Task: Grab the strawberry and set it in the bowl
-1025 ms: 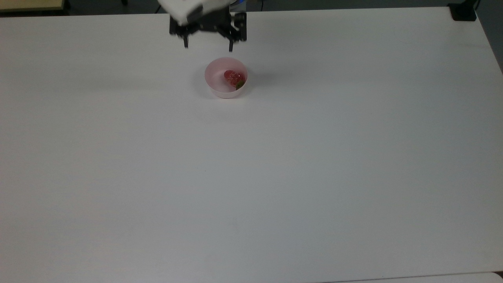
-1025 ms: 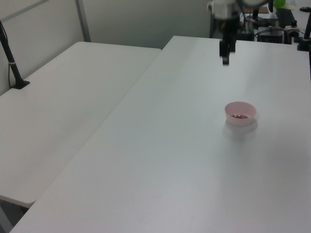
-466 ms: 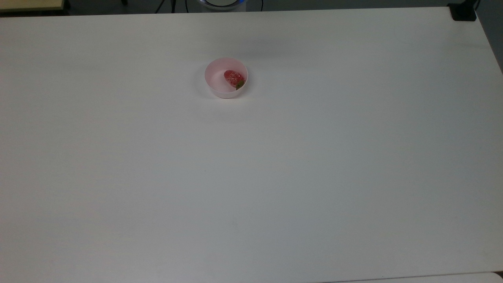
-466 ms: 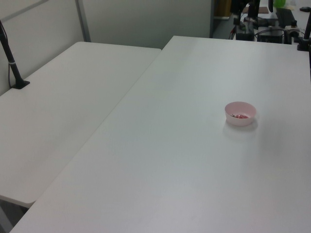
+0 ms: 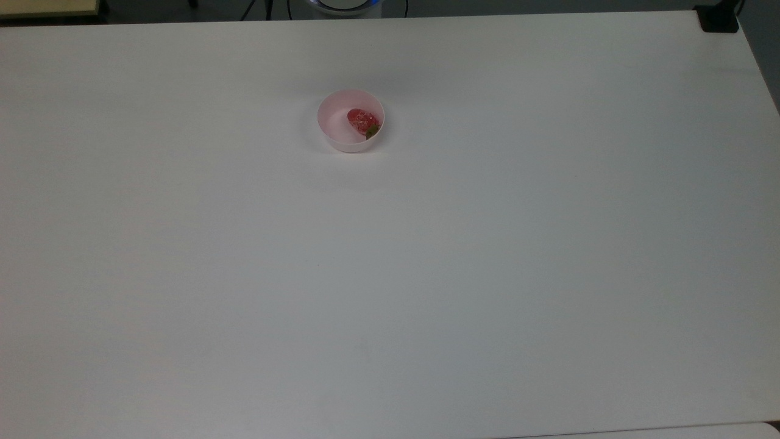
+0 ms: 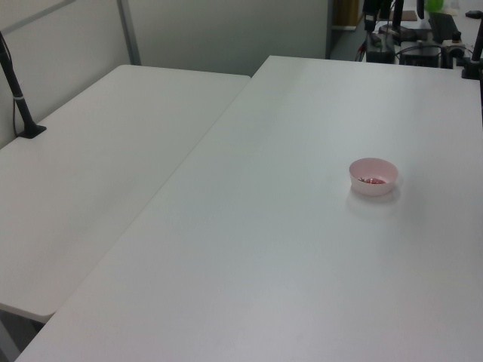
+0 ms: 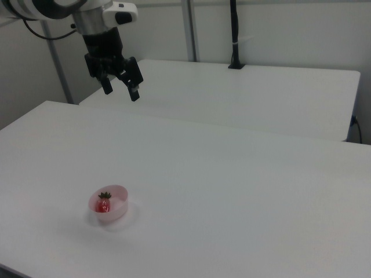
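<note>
- Top view: the robot's base [image 5: 344, 5] is cut off by the upper edge, so just a sliver of its white, blue-lit ring shows. A black clamp [image 5: 719, 18] sits at the table's far corner on the top view's right, partly cropped.
- Top view: the pale pink bowl [image 5: 334, 131] stands alone on the white table [image 5: 426, 274], with the strawberry [image 5: 361, 121] lying inside it, against the wall on the top view's right (green cap toward the near side).
- Left view: the bowl [image 6: 373, 186] sits toward the left view's right, and the strawberry [image 6: 375, 180] is mostly hidden by the rim, reduced to a small red fleck. Dark equipment [image 6: 411, 30] beyond the table's far end is hard to make out. A second white table [image 6: 90, 188] adjoins on the left view's left, with a black post [image 6: 16, 87] standing on it.
- Right view: the gripper [image 7: 120, 90] hangs high above the table's far edge, well apart from the bowl [image 7: 117, 211], its two black fingers [image 7: 134, 91] spread apart and holding nothing.
- Right view: the strawberry [image 7: 104, 204] stands in the bowl against the wall on the right view's left (leafy cap up). A black pole [image 7: 235, 35] rises from the table behind.
</note>
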Motion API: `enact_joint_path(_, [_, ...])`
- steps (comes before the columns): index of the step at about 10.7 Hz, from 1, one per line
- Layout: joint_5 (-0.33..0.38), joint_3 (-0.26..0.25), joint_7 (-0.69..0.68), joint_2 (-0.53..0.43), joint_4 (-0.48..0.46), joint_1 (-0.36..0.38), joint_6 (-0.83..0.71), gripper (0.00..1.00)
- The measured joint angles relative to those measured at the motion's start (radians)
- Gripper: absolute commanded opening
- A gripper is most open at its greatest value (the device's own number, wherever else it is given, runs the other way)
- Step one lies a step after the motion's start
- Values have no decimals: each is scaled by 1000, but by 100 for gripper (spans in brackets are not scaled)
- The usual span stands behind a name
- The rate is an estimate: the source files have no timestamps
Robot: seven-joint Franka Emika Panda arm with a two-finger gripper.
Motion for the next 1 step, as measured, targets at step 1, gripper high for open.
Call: enact_joint_path(1, [0, -3, -23, 1, 0, 0, 8, 100])
